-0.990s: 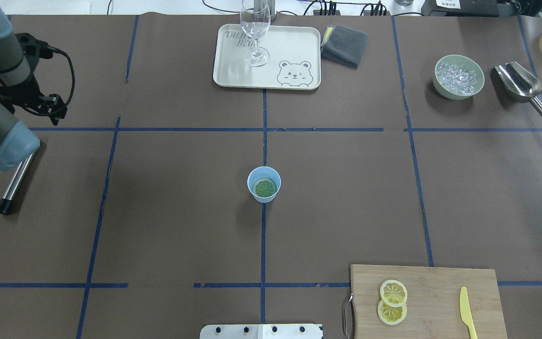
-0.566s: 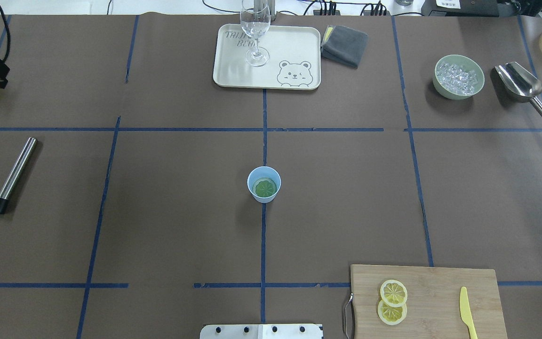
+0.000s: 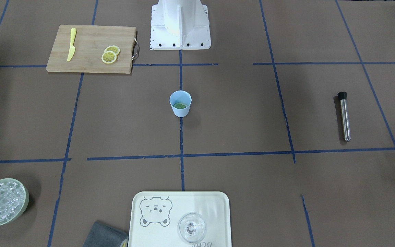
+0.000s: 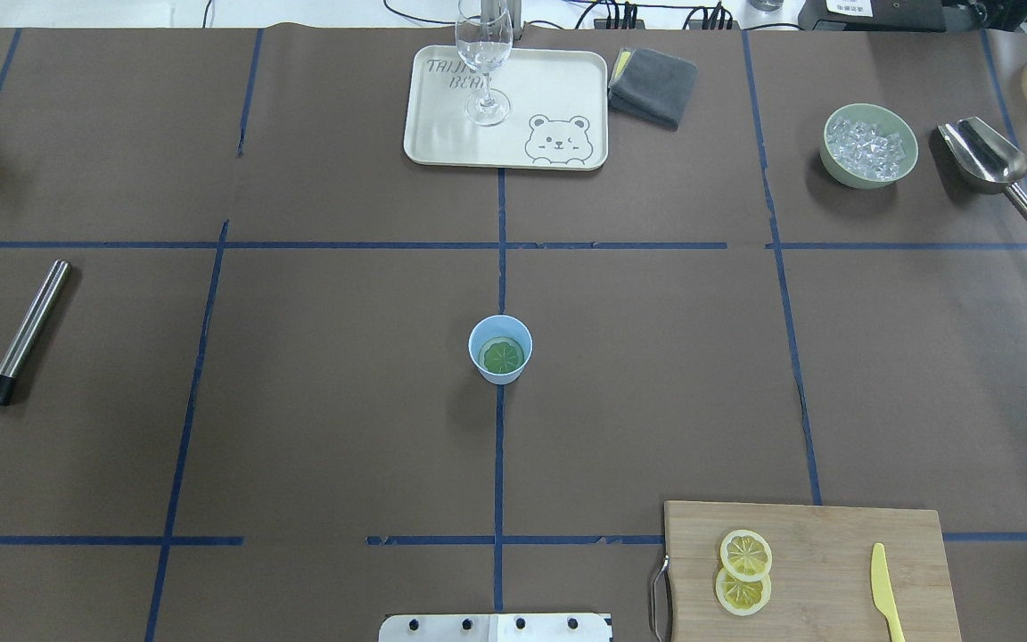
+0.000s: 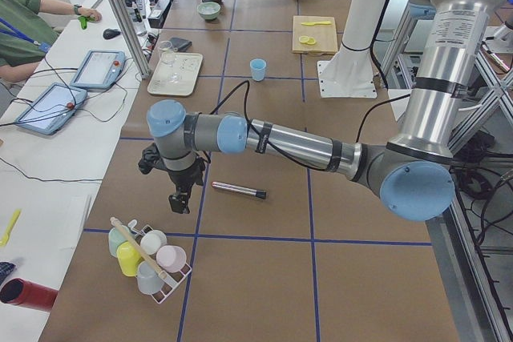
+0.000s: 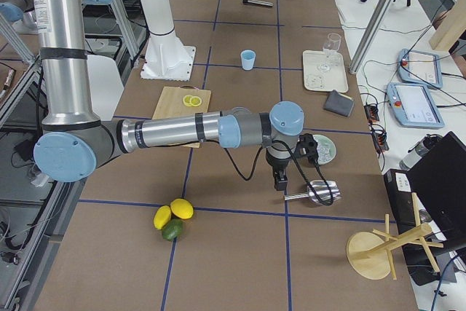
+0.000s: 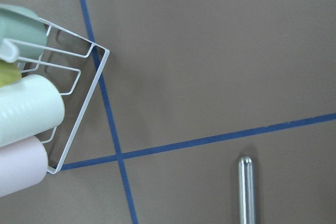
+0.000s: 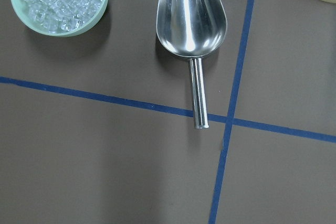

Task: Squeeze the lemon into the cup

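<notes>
The light-blue cup [image 4: 500, 370] stands at the table's middle, also in the front view [image 3: 180, 109]. A round segmented slice [image 4: 503, 357] lies flat inside it and looks greenish. Two yellow lemon slices [image 4: 745, 553] overlap on the wooden cutting board [image 4: 834, 553] at the near right. My left gripper [image 5: 180, 200] shows only in the left side view, over the table's left end near the cup rack; I cannot tell if it is open. My right gripper [image 6: 279, 180] shows only in the right side view, above the scoop; I cannot tell its state either.
A steel muddler [image 4: 25, 332] lies at the left. A wire rack of cups [image 5: 148, 258] stands beyond it. A tray [image 4: 558, 89] with a wine glass [image 4: 484, 62], a grey cloth [image 4: 653, 85], an ice bowl [image 4: 868, 145] and a steel scoop [image 4: 986, 156] line the far side. A yellow knife [image 4: 881, 580] lies on the board.
My left arm has drawn back to the left, out of the overhead view, and uncovered the muddler on the table. The cup and lemon slices have not moved.
</notes>
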You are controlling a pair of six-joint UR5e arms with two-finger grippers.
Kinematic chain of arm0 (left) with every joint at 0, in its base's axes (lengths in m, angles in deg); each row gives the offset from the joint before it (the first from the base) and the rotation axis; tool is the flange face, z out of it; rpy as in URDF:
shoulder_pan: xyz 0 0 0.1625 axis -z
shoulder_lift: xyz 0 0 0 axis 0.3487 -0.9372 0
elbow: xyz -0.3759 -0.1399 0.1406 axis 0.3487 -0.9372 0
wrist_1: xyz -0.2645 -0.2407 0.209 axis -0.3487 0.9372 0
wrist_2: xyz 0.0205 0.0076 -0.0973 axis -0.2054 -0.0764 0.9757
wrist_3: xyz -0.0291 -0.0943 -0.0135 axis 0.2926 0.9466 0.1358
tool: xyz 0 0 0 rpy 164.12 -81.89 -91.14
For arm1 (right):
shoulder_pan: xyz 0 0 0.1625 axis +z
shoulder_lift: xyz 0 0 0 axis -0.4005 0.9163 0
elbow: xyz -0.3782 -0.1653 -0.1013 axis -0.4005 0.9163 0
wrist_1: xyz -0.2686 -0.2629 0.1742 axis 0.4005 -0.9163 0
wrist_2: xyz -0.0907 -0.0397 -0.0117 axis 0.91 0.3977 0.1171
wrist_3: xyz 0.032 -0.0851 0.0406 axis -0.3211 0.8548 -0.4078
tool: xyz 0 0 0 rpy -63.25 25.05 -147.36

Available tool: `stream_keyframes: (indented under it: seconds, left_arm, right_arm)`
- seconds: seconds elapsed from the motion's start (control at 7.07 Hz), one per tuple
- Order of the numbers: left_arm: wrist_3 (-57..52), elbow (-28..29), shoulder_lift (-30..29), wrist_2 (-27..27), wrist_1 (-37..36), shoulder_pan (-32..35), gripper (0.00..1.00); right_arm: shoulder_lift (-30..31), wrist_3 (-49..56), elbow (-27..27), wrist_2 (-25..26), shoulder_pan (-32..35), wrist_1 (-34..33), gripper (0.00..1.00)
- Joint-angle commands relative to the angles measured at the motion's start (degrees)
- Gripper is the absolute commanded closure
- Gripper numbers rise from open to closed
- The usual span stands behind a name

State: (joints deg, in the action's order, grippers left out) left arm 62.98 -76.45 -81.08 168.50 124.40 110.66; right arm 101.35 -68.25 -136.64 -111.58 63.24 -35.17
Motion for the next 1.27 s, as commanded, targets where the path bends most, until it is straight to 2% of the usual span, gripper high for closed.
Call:
stream_keyframes:
  seconds: [0.0,0.14,0.57,1.13]
  left_arm:
    - [-3.9,3.7,5.1,0.4,4.9,3.0,0.00]
    - [-3.8,4.6,7.0,1.7,7.2,3.0,0.00]
    - [-3.4,5.2,7.1,1.7,8.2,2.9,0.00]
    - [1.0,1.4,7.0,1.7,7.8,2.9,0.00]
  right_arm:
    - [1.4,0.0,0.1,0.0,0.5,0.0,0.00]
    - [1.6,0.0,0.2,-0.1,0.7,0.0,0.00]
    - [2.4,0.0,-0.4,-0.4,1.6,0.0,0.00]
    - [2.6,-0.1,-0.5,-0.4,1.6,0.1,0.00]
